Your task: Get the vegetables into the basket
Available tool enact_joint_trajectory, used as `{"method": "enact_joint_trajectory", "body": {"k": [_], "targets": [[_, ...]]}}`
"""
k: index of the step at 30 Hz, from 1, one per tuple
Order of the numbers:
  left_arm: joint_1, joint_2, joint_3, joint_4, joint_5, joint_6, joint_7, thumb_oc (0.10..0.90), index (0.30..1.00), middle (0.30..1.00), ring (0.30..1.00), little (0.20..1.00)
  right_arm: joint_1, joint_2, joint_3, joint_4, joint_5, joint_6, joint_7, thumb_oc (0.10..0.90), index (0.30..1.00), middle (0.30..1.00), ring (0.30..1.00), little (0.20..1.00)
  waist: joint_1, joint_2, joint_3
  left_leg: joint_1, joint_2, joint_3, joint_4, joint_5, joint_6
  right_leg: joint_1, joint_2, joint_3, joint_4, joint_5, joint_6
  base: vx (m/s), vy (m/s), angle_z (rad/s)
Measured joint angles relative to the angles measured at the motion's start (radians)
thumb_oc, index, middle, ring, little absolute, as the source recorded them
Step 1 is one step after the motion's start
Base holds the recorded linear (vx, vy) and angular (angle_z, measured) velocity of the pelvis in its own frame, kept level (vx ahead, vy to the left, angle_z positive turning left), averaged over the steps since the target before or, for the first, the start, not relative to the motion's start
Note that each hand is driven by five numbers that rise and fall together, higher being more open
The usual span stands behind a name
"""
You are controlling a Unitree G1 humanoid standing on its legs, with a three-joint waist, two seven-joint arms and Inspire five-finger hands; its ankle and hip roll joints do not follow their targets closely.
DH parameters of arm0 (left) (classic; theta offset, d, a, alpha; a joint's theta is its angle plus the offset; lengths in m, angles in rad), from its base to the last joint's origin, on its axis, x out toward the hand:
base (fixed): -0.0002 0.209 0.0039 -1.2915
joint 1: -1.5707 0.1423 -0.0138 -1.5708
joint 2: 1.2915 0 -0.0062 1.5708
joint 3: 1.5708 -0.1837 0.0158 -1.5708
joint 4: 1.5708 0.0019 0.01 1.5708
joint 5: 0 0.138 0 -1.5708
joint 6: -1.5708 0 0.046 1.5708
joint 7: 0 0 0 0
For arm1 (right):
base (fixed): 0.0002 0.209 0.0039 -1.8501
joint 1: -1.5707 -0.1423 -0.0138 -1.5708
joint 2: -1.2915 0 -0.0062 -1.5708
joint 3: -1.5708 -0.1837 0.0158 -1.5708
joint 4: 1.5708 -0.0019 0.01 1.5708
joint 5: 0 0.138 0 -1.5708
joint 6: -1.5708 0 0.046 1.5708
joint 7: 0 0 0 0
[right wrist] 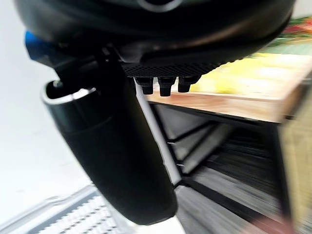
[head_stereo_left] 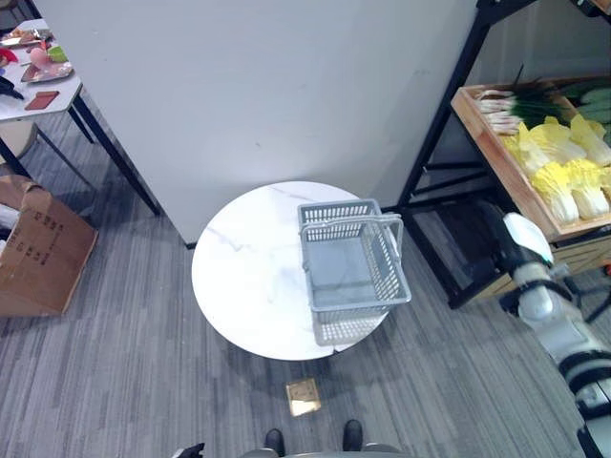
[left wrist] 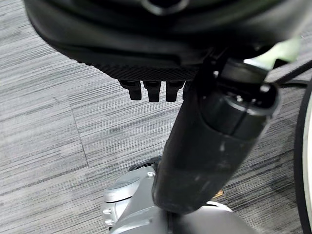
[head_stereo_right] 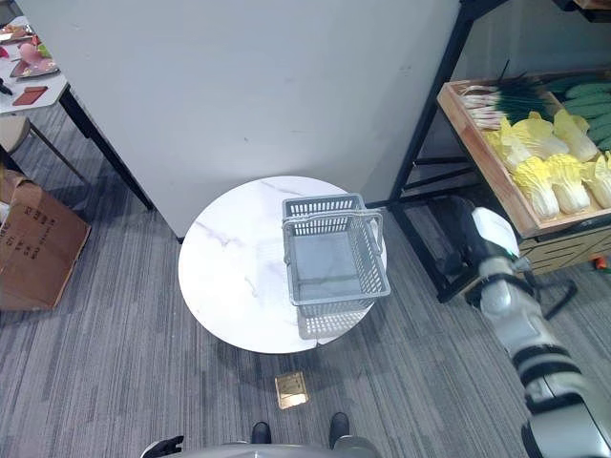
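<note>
- The vegetables [head_stereo_left: 563,157] lie in a wooden crate [head_stereo_left: 496,157] on a black metal shelf [head_stereo_left: 449,114] to the right: pale yellow cabbages at the near end, green onions [head_stereo_left: 511,100] and what look like cucumbers [head_stereo_right: 582,95] farther back.
- The grey plastic basket [head_stereo_left: 353,272] stands empty on the right part of a round white marble table [head_stereo_left: 248,272], its near end jutting over the table's rim and its handle folded toward the far side.
- The right hand [head_stereo_right: 468,239] hangs low between table and shelf, just below the crate's near corner and well apart from the basket; in its wrist view the fingers [right wrist: 165,84] are open and the thumb [right wrist: 112,161] sticks out, holding nothing.
- The left hand [left wrist: 161,44] hangs over the grey striped floor [head_stereo_left: 115,382], fingers [left wrist: 153,90] open, thumb [left wrist: 209,146] out, empty.
- A cardboard box [head_stereo_left: 38,253] sits on the floor far left, below a white table [head_stereo_left: 38,91] with small items.
</note>
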Motion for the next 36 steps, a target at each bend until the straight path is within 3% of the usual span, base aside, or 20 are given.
{"method": "enact_joint_trajectory", "body": {"k": [9, 22, 29, 30, 31, 36], "targets": [[-0.014, -0.002, -0.016, -0.001, -0.006, 0.000, 0.000, 0.900, 1.000, 1.000, 1.000, 1.000, -0.265, 0.047, 0.198, 0.120, 0.013, 0.000, 0.043, 0.900, 1.000, 1.000, 1.000, 1.000, 0.050, -0.003, 0.024, -0.054, 0.003, -0.036, 0.003, 0.017, -0.005, -0.035, 0.001, -0.038, 0.004, 0.000, -0.001, -0.02, -0.039, 0.12], [-0.057, 0.001, -0.061, -0.006, -0.061, -0.011, 0.021, 0.900, 1.000, 1.000, 1.000, 1.000, -0.470, 0.091, 0.323, 0.298, 0.042, 0.011, 0.048, 0.900, 1.000, 1.000, 1.000, 1.000, 0.066, -0.007, 0.089, -0.127, 0.011, -0.047, 0.008, 0.027, -0.009, -0.099, 0.009, -0.048, 0.005, 0.004, -0.006, -0.01, -0.027, 0.03], [-0.081, 0.001, -0.061, -0.020, -0.101, -0.022, 0.038, 0.900, 1.000, 1.000, 1.000, 1.000, -0.517, 0.119, 0.323, 0.411, 0.052, 0.012, 0.046, 0.900, 1.000, 1.000, 1.000, 1.000, 0.082, -0.005, 0.103, -0.162, 0.011, -0.055, 0.009, 0.028, -0.011, -0.130, 0.009, -0.055, 0.005, 0.005, -0.007, 0.01, -0.027, 0.03], [-0.086, 0.001, -0.061, -0.021, -0.101, -0.023, 0.038, 0.900, 1.000, 1.000, 1.000, 1.000, -0.517, 0.126, 0.325, 0.431, 0.052, 0.015, 0.047, 0.508, 0.451, 0.451, 0.451, 0.451, 0.086, -0.005, 0.103, -0.164, 0.011, -0.058, 0.009, 0.028, -0.011, -0.131, 0.009, -0.059, 0.005, 0.005, -0.007, 0.01, -0.018, 0.05], [-0.087, 0.001, -0.066, -0.021, -0.108, -0.023, 0.040, 0.900, 1.000, 1.000, 1.000, 1.000, -0.521, 0.137, 0.326, 0.443, 0.053, 0.016, 0.044, 0.400, 0.300, 0.300, 0.300, 0.300, 0.087, -0.004, 0.105, -0.167, 0.011, -0.061, 0.010, 0.028, -0.011, -0.132, 0.009, -0.061, 0.005, 0.005, -0.007, 0.02, -0.025, 0.07], [-0.099, 0.002, -0.098, -0.023, -0.119, -0.025, 0.059, 0.900, 1.000, 1.000, 1.000, 1.000, -0.523, 0.191, 0.322, 0.502, 0.062, 0.016, 0.018, 0.400, 0.300, 0.300, 0.300, 0.300, 0.089, -0.006, 0.106, -0.178, 0.011, -0.066, 0.011, 0.029, -0.012, -0.141, 0.009, -0.067, 0.005, 0.005, -0.007, 0.01, -0.003, 0.03]]}}
